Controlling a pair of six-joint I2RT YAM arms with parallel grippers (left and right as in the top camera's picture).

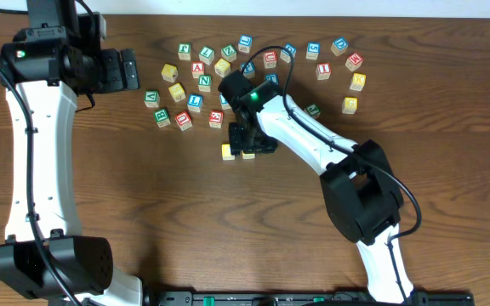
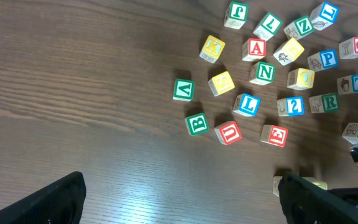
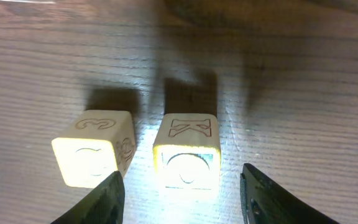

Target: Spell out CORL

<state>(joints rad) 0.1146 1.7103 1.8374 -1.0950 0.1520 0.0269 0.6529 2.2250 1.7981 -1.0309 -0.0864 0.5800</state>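
Note:
Two yellow-topped cubes stand side by side on the table. In the right wrist view the left one (image 3: 92, 155) shows a C on top and the right one (image 3: 187, 158) an O. My right gripper (image 3: 180, 180) is open around the O cube, with a gap on each side; its left finger (image 3: 101, 199) reaches down between the two cubes. Overhead, both cubes (image 1: 227, 152) sit at the right gripper (image 1: 249, 140). The green R cube (image 2: 325, 102) and the blue L cube (image 2: 247, 104) lie in the loose pile. My left gripper (image 1: 128, 70) hangs open and empty at the far left.
A scatter of several other letter cubes (image 1: 262, 64) covers the back middle of the table, among them a red A (image 2: 254, 48) and a red U (image 2: 229, 132). The right arm (image 1: 313, 140) crosses the table from the front right.

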